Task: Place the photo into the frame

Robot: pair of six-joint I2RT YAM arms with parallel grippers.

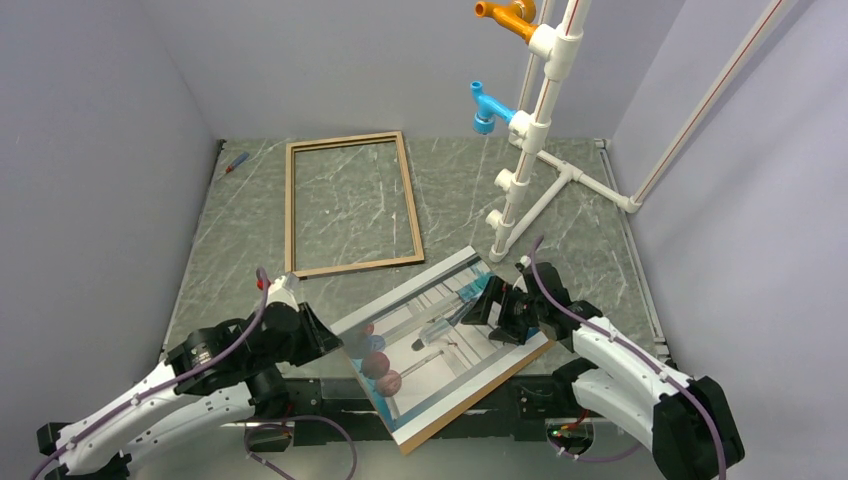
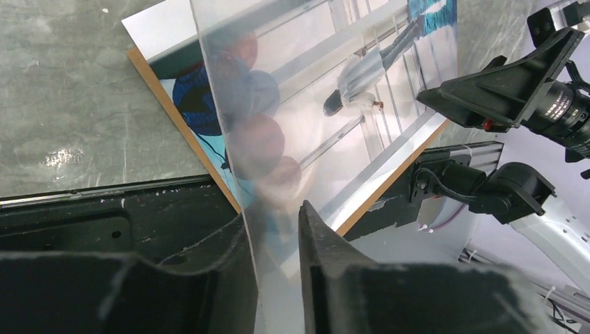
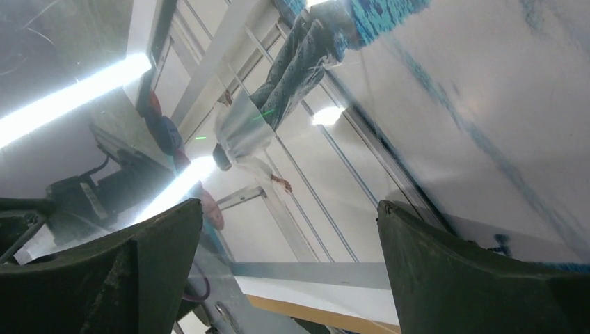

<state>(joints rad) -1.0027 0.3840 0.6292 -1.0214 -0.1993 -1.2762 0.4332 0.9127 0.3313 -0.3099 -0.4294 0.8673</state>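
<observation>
Left pincer (image 2: 275,224) is closing on the clear sheet (image 2: 306,69), tilted up above the photo (image 2: 186,104); right pincer (image 3: 289,223) gapes wide over it.

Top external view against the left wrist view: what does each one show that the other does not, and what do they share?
Only the top external view shows the frame, lying flat farther back, and the white pipe stand. Only the left wrist view shows clearly that the left gripper is closing on the edge of the clear sheet. Both show the photo on its brown board and the right arm.
</observation>
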